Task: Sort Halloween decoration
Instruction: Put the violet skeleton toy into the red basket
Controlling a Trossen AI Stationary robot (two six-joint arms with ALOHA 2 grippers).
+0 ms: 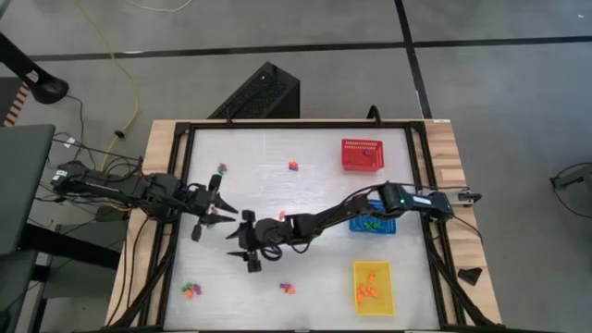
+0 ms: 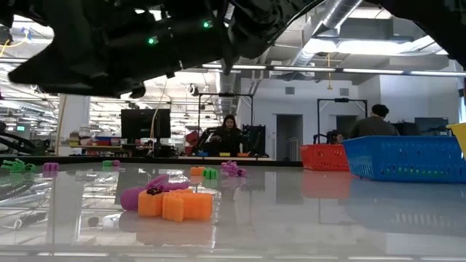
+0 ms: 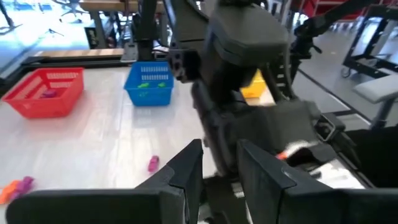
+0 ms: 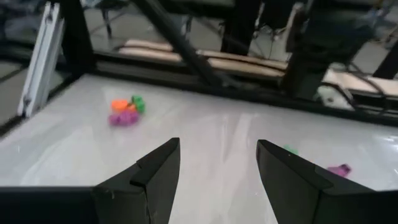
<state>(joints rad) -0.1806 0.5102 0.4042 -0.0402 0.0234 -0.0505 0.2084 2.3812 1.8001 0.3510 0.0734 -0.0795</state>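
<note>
The Halloween decorations are tiny orange, green and purple trinkets scattered on the white table. One cluster [image 1: 222,169] lies far left, one [image 1: 293,166] far centre, one [image 1: 191,289] near left and one [image 1: 288,288] near centre. My left gripper [image 1: 218,205] is open and empty over the table's left part. My right gripper [image 1: 244,246] is open and empty just to its right, reaching across from the right. In the right wrist view, its open fingers [image 4: 217,168] face an orange, green and purple cluster [image 4: 124,111] farther off. In the left wrist view, my left gripper [image 3: 219,171] faces the right arm.
A red basket [image 1: 362,154] stands far right, a blue basket [image 1: 373,222] with green trinkets mid right under the right arm, and a yellow basket [image 1: 372,287] with orange trinkets near right. A pink trinket [image 3: 153,163] lies near the left gripper. People stand in the room behind.
</note>
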